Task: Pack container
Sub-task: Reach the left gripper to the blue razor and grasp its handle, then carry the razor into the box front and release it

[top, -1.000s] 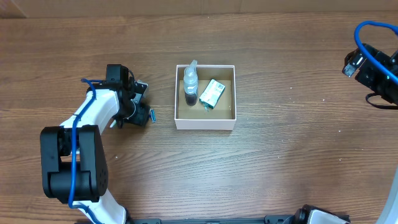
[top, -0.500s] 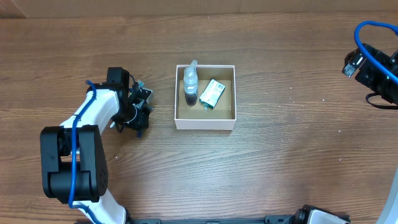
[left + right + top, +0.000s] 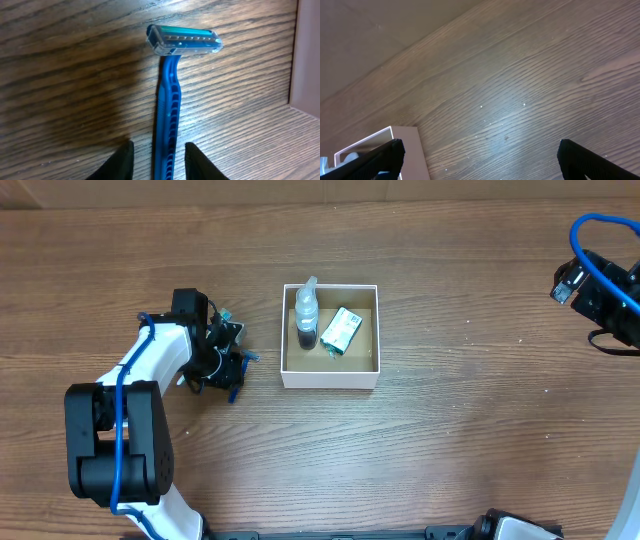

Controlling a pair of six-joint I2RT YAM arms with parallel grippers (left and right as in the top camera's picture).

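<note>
I see the box [image 3: 330, 379] sitting flat and open-topped near the middle of the bench [image 3: 460, 450], its sides square to the overhead view. It is shallow and square, with white walls and a brown floor. A clear bottle [image 3: 305, 318] is against its left wall, and a white-and-green packet [image 3: 341, 330] lies just beside that.

Dark wood-grain table [image 3: 450, 460]; plain tan surface [image 3: 200, 190] beyond it.
</note>
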